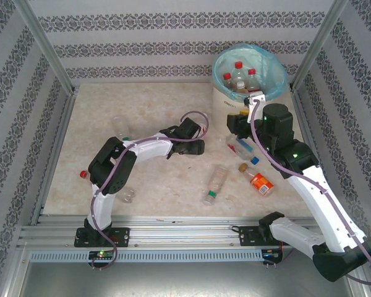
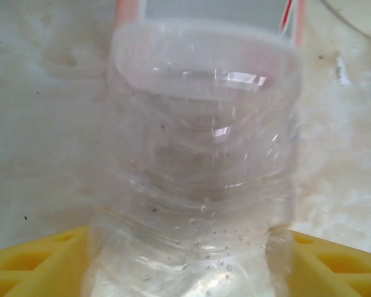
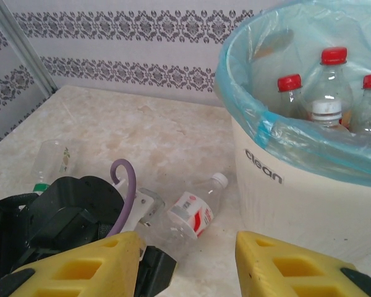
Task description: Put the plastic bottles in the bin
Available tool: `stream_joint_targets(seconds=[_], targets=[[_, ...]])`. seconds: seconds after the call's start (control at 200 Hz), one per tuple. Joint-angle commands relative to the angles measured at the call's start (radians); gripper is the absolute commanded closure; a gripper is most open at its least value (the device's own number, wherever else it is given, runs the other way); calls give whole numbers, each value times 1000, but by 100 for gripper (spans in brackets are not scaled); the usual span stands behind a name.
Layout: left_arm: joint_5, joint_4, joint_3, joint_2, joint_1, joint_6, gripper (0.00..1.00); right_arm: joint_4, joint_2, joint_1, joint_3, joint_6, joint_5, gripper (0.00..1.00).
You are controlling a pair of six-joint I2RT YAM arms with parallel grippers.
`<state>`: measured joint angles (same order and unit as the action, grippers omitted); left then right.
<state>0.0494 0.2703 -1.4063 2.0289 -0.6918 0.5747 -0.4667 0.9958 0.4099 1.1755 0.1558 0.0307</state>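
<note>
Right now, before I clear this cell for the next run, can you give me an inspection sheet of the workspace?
Surface: beige marbled tabletop.
Job's things: bin with a turquoise liner, holding at least three red-capped bottles. Several bottles lie loose on the table, among them an orange bottle and a green-capped bottle.
Clutter: nothing seen.
Grippers: left gripper part open around a clear bottle; right gripper open and empty beside the bin.
Cables: a purple cable runs along each arm; the left one arches above the wrist.
Surroundings: patterned walls, metal frame posts.
</note>
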Motion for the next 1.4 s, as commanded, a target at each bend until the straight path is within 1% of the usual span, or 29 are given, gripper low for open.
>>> stream_joint_targets(seconds=[0.0,0.16,0.205,0.235,0.29,0.37,0.49,0.565,0.719,0.849,0.914,1.089,1.169,1.309,1.394], targets=[[16,-47,22,-63,6,-71,33,26,6,23,41,17,-38,54],[0,-33,35,-97,11,-129,34,25,10,50,53,11,-66,54],[-9,-24,32,-99,11,-143,32,28,12,56,53,9,-77,54],[-15,-13,25,-96,11,-151,28,30,13,59,53,9,-79,54],[-16,20,-2,-78,11,-171,25,32,12,66,54,10,-84,54],[-19,65,-42,-45,11,-190,26,36,14,77,55,13,-95,54],[-15,66,-48,-24,11,-195,27,33,7,92,56,9,-111,54],[-19,86,-62,-3,11,-197,24,31,-1,95,52,5,-123,54],[12,114,-98,41,11,-199,20,29,-11,95,46,-1,-135,54],[-12,166,-141,81,11,-204,18,28,-18,97,43,2,-135,54],[-16,177,-148,90,11,-208,19,26,-20,97,39,3,-137,54],[-26,172,-137,72,11,-224,29,20,-27,97,44,-4,-142,54],[-41,160,-122,45,11,-238,32,24,-30,98,46,-5,-145,54],[-90,124,-68,-48,11,-255,34,19,-31,98,60,-12,-146,54],[-126,61,-5,-146,11,-276,35,13,-34,98,74,-18,-147,54]])
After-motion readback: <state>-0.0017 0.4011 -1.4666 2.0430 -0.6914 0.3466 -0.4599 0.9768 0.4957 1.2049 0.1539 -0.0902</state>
